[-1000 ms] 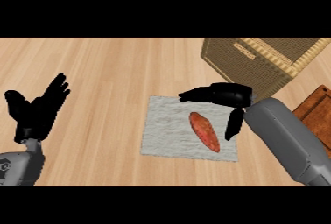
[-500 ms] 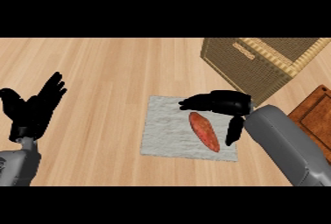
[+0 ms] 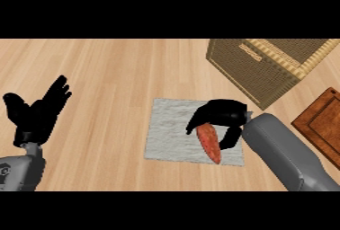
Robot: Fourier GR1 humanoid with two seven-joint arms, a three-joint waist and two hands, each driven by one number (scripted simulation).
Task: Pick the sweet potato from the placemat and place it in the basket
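An orange-red sweet potato lies lengthwise on the pale grey placemat in the middle of the counter. My right hand is directly over its far end, fingers curled down on one side and thumb on the other, hiding that end. The near part of the potato still rests on the mat. A tall woven basket stands at the back right, beyond the mat. My left hand rests open at the left edge, fingers up.
A brown wooden board lies at the right edge, beside my right forearm. Wooden counter surrounds the mat on the left and far sides.
My right hand has come down and toward me over the sweet potato, and its fingers have curled round the far end. The left hand has barely shifted.
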